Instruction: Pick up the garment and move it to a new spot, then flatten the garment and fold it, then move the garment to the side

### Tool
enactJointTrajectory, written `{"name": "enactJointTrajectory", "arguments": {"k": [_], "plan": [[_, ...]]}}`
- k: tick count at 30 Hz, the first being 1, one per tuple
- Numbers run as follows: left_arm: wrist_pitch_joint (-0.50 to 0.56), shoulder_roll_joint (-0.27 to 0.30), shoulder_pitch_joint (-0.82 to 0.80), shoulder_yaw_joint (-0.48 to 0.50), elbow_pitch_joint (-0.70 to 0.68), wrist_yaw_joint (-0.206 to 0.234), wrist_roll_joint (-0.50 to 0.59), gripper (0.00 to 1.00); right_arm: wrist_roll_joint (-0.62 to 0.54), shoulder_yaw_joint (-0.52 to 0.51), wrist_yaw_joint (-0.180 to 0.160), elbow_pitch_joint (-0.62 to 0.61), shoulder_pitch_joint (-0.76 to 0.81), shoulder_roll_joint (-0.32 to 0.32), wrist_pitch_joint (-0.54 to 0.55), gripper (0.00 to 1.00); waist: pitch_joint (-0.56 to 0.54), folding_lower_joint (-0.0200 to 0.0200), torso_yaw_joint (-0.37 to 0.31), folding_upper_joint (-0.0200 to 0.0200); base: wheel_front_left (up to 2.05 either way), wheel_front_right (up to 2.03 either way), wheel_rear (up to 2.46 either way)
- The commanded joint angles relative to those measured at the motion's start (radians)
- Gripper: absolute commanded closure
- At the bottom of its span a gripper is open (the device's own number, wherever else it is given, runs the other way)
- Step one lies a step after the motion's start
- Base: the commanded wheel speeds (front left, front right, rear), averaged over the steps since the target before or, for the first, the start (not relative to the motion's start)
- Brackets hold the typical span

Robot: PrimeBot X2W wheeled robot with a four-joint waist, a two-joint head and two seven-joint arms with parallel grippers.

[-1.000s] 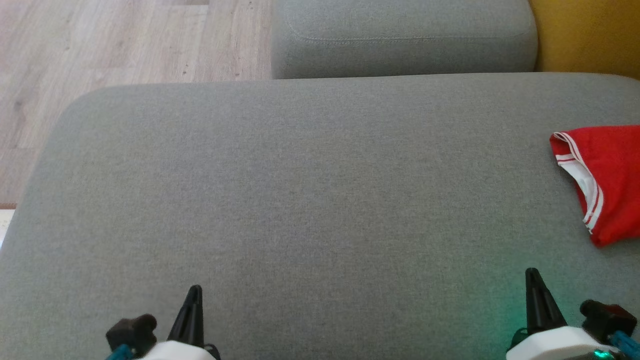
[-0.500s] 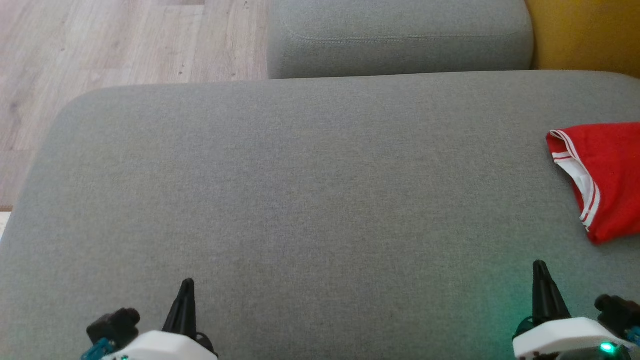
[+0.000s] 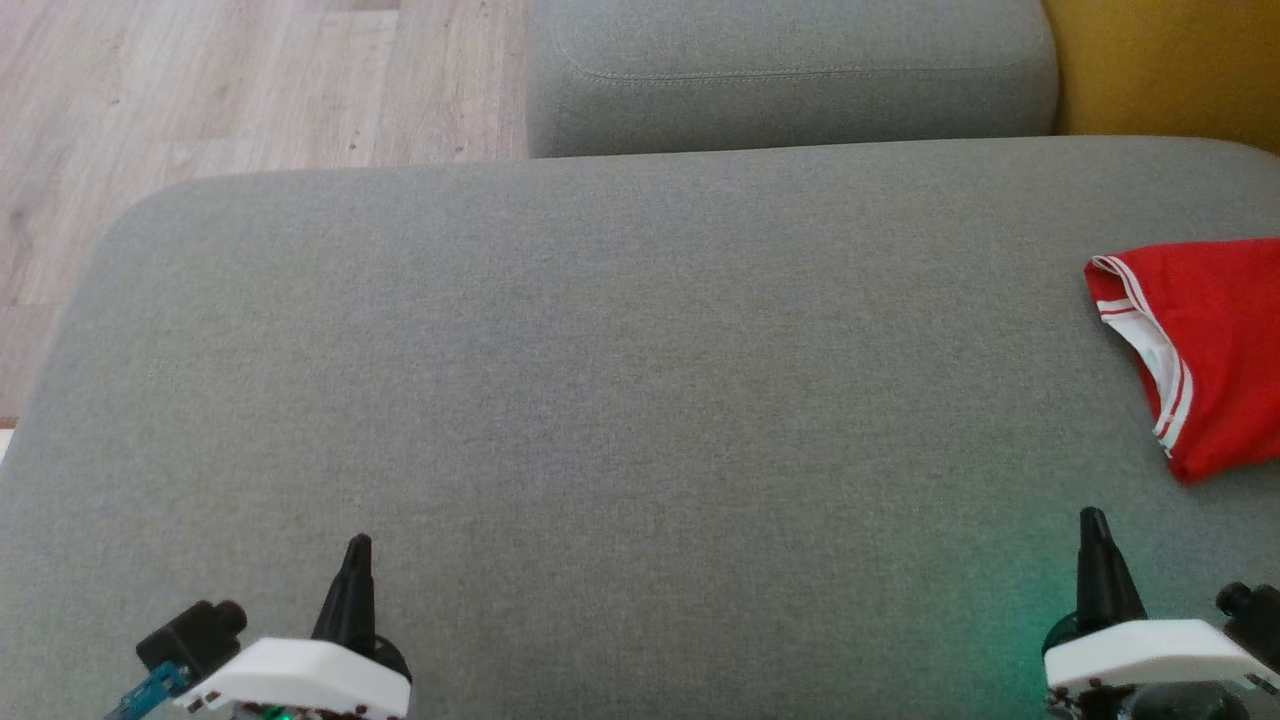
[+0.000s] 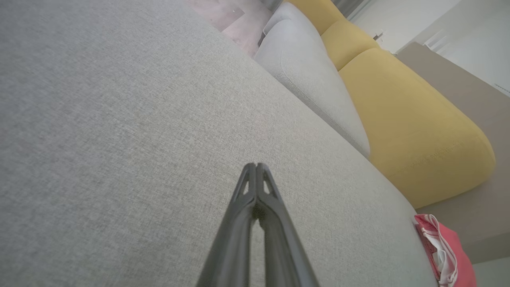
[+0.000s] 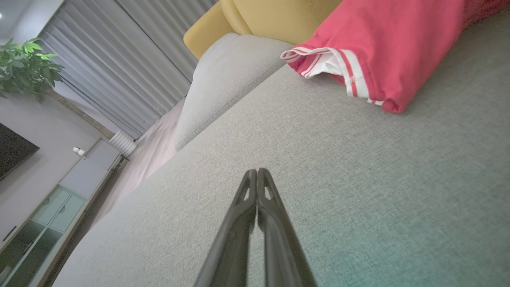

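Garment [image 3: 1210,350], red with white trim, is lying folded at the far right of the grey sofa cushion [image 3: 600,400], apparently already set aside, while the left gripper [image 3: 357,546] and right gripper [image 3: 1093,520] are hovering empty, fingers pressed together.

Garment [image 3: 1210,350] lies right on the near cushion [image 3: 600,400] — far cushion [image 3: 790,80] behind, floor [image 3: 200,90] left.

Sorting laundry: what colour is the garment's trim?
White with red stripes, on the red garment; best in the right wrist view.
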Motion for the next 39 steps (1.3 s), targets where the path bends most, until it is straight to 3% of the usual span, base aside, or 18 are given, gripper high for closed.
{"name": "enactJointTrajectory", "arguments": {"k": [1, 39], "plan": [[0.006, 0.016, -0.054, 0.030, -0.030, -0.006, -0.033, 1.00, 0.037, 0.000, 0.000, -0.037, -0.054, -0.004, 0.008, 1.00, 0.000, 0.0000, -0.001, 0.0000, 0.00, 0.00, 0.00], [0.108, 0.018, -0.127, 0.122, -0.022, -0.060, -0.460, 1.00, 0.499, -0.016, 0.000, -0.061, -0.114, -0.007, 0.109, 1.00, 0.003, 0.0000, -0.026, 0.0000, 0.00, 0.00, 0.00]]}}
